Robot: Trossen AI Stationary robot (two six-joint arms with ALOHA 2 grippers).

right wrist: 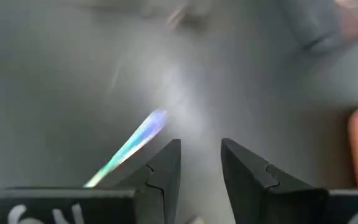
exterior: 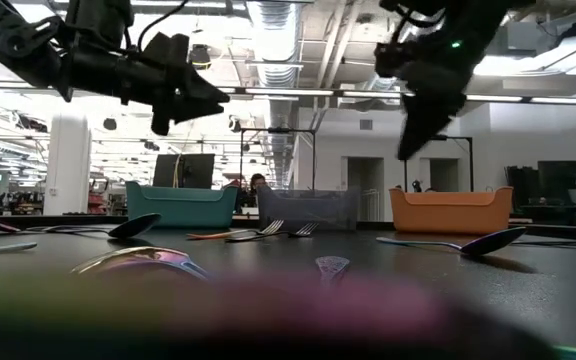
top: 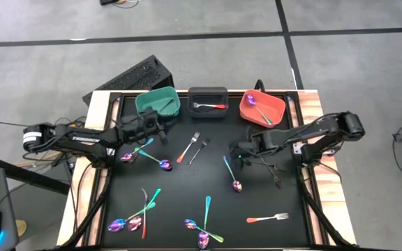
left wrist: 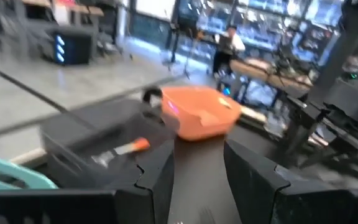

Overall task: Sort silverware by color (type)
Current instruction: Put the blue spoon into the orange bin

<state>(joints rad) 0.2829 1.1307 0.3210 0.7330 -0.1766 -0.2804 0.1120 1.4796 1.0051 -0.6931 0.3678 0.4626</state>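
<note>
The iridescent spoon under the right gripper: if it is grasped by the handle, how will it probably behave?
The iridescent spoon looks thin, glossy and flat on the mat, so it may slip or pivot between the right gripper's open fingers. It seems stiff and light.

Three rectangular bins, teal [top: 158, 103], dark grey [top: 208, 102] and orange [top: 262, 107], line the far edge of the black table [top: 278, 192]. The left gripper [top: 165, 132] and right gripper [top: 233, 149] hang with parted fingers above the mat. Scattered iridescent spoons [top: 232, 174] and an orange-handled fork [top: 268, 218] clutter the near half; bare mat lies between them.
</note>
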